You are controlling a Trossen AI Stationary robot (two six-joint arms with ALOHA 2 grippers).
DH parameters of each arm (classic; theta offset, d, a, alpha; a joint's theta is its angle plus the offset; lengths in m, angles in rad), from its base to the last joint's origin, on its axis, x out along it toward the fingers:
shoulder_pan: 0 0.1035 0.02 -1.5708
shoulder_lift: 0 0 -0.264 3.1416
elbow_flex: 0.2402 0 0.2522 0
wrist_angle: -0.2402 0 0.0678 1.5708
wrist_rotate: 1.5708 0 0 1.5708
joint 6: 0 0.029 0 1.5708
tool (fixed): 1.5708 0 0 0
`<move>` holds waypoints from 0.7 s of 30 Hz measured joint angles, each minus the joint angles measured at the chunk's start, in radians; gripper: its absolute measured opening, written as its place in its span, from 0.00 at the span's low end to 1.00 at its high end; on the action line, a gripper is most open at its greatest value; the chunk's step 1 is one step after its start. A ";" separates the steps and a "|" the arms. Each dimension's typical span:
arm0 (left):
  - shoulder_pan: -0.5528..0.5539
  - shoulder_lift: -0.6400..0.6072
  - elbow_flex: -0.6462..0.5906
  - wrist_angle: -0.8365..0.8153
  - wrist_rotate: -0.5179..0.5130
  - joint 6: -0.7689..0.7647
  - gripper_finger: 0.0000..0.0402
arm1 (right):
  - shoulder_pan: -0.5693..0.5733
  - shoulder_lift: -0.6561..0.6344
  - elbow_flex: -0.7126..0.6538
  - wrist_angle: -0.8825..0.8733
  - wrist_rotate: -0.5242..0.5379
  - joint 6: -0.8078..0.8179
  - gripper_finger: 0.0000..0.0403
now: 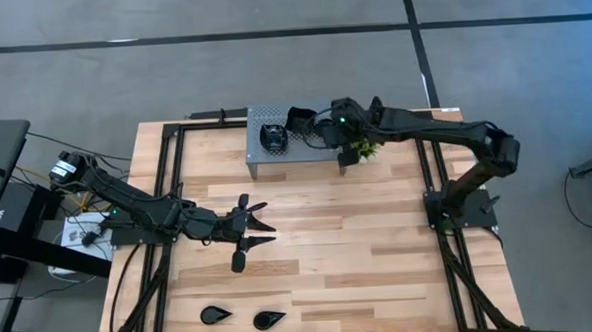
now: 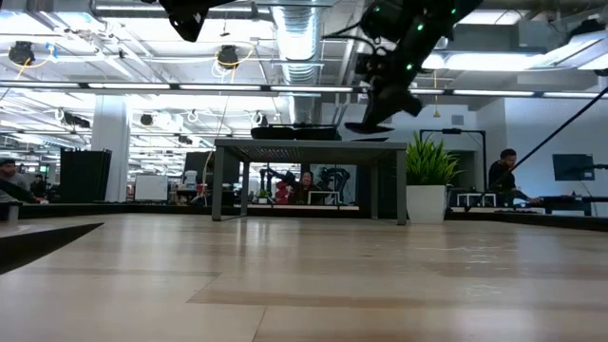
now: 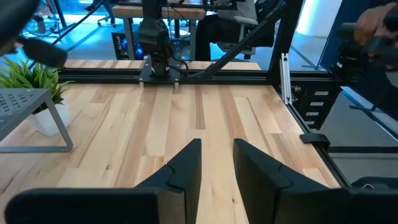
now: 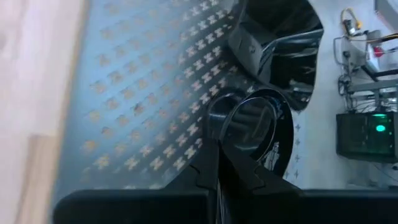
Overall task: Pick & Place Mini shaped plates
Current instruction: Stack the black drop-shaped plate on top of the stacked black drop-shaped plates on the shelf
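A round glossy black mini plate (image 4: pixel 252 124) is in my right gripper (image 4: pixel 230 171), which is shut on it over the grey perforated stand (image 1: pixel 291 156) at the table's far side. A second, wavy-edged black plate (image 4: pixel 280 43) lies on the stand top just beyond it, also visible in the high view (image 1: pixel 273 137). Two teardrop plates (image 1: pixel 217 315) (image 1: pixel 269 318) lie flat near the table's near edge. My left gripper (image 1: pixel 256 220) hovers open over the table's left middle, touching nothing. My right gripper pinches the round plate by its rim (image 4: pixel 227 146) between its two fingers. In the low view the plate (image 2: pixel 370 123) sits tilted just above the stand top; I cannot tell whether it still touches the top.
A small green potted plant (image 1: pixel 363 148) stands beside the stand's right end, under my right arm. Black frame rails (image 1: pixel 167 192) run along the table's left and right sides. People sit in the room beyond the table.
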 joint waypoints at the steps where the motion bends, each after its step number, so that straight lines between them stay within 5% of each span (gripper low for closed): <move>1: 0.000 0.000 0.000 0.000 0.000 0.000 0.23 | -0.002 0.012 0.000 0.019 0.000 -0.003 0.01; 21: 0.000 0.000 0.000 0.000 0.000 0.000 0.23 | 0.027 0.040 0.011 0.017 0.062 0.005 0.18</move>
